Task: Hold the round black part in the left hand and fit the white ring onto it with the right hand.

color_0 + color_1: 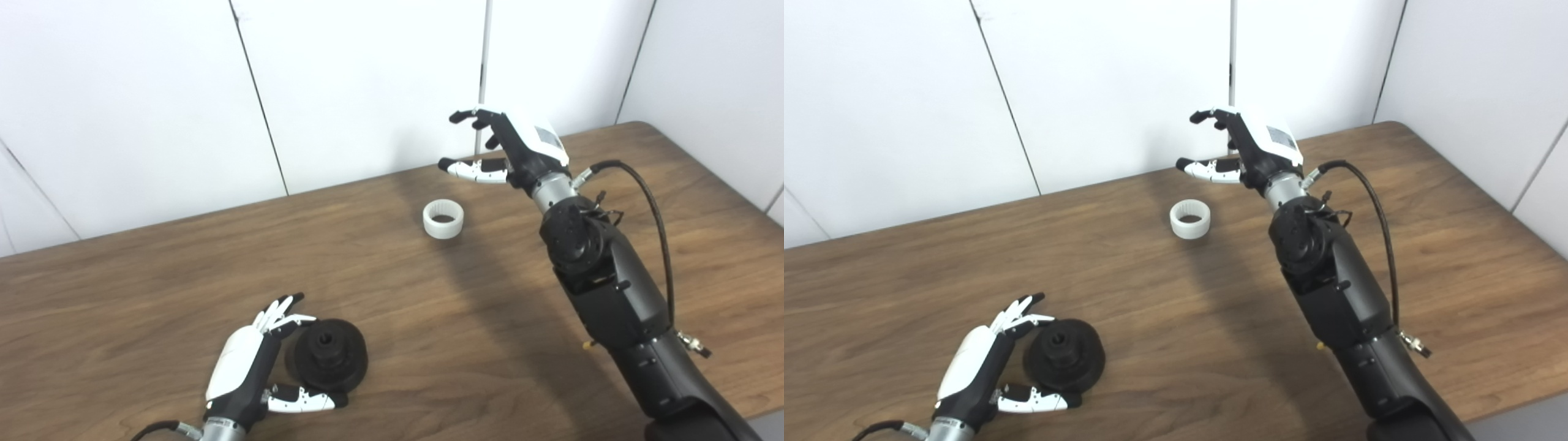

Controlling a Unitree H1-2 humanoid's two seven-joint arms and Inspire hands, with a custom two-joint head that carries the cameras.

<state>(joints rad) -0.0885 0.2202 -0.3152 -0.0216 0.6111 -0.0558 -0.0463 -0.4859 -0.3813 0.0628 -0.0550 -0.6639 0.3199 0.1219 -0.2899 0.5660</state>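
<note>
Here, right hand point(508, 153) label unreadable, fingers apart above white ring point(443, 218) near surface point(153, 294) far edge; left hand point(257, 367) fingers apart around black part point(327, 361), near edge.

bright, even overhead light; soft shadows on table point(153, 288); frames sharp.

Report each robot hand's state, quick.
Left robot hand: open, cupped beside the round black part on the table, not gripping it.
Right robot hand: open, empty, above the white ring.
</note>
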